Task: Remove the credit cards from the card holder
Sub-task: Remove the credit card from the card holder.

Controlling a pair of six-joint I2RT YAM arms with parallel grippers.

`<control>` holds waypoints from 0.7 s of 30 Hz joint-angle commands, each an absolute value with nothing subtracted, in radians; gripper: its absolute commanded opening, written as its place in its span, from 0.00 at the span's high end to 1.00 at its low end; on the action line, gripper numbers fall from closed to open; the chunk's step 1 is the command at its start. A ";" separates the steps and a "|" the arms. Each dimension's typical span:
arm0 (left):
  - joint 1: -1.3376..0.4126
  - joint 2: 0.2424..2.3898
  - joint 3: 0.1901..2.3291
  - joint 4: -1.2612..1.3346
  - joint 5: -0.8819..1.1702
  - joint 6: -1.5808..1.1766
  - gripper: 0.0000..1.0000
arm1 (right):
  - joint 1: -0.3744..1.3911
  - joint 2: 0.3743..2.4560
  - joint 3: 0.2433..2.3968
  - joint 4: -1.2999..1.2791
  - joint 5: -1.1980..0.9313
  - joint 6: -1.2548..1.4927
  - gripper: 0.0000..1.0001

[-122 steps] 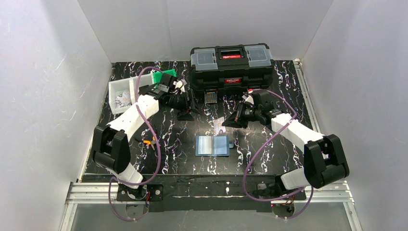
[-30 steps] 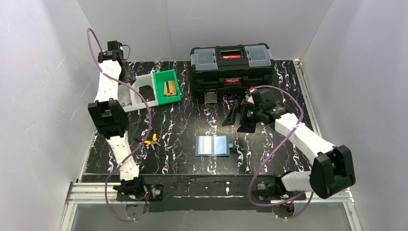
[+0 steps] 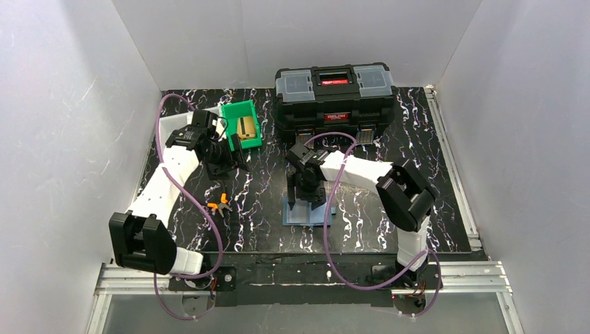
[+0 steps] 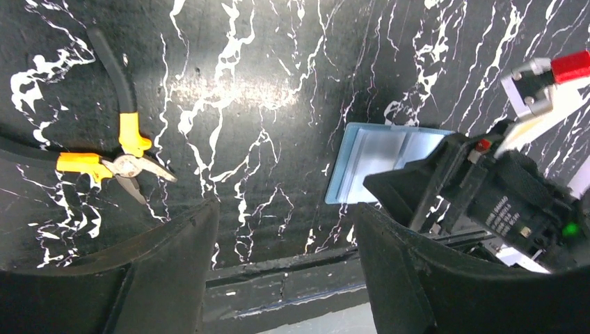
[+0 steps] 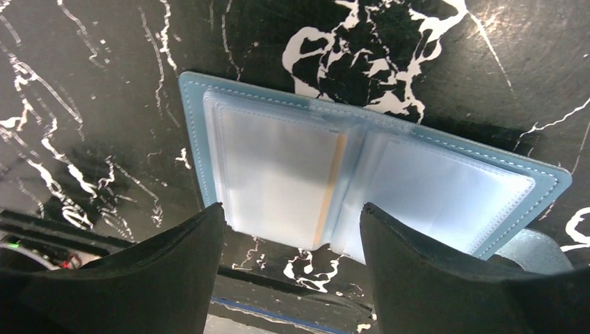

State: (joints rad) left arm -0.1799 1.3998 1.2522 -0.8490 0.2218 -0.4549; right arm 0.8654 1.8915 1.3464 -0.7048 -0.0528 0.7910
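Observation:
The card holder [image 5: 376, 174] lies open on the black marbled table, light blue with clear sleeves. A thin orange card edge [image 5: 332, 184] shows inside its left sleeve by the fold. My right gripper [image 5: 292, 209] hangs open just above the holder, with nothing between its fingers. In the top view that gripper [image 3: 306, 193] covers part of the card holder [image 3: 306, 217]. An orange-tan item lies in the green bin. My left gripper [image 3: 233, 158] is open and empty, in front of the bin and left of the card holder [image 4: 376, 156].
A big black toolbox [image 3: 334, 94] stands at the back, the green bin [image 3: 229, 111] to its left. Orange-handled pliers [image 3: 218, 204] lie left of the holder, also seen in the left wrist view as pliers [image 4: 118, 163]. White walls close in three sides.
My left arm has swung from the back left corner down to in front of the green bin. My right arm has moved left and down over the card holder, its jaws narrowing a little.

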 commanded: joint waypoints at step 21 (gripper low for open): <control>-0.204 1.352 1.148 -0.800 0.292 -0.500 0.30 | 0.927 2.046 1.440 -0.798 0.009 0.732 0.39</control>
State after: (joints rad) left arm -0.1864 1.3628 1.1564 -0.7944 0.2779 -0.4892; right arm 0.9207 1.9995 1.4467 -0.7910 0.0002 0.7544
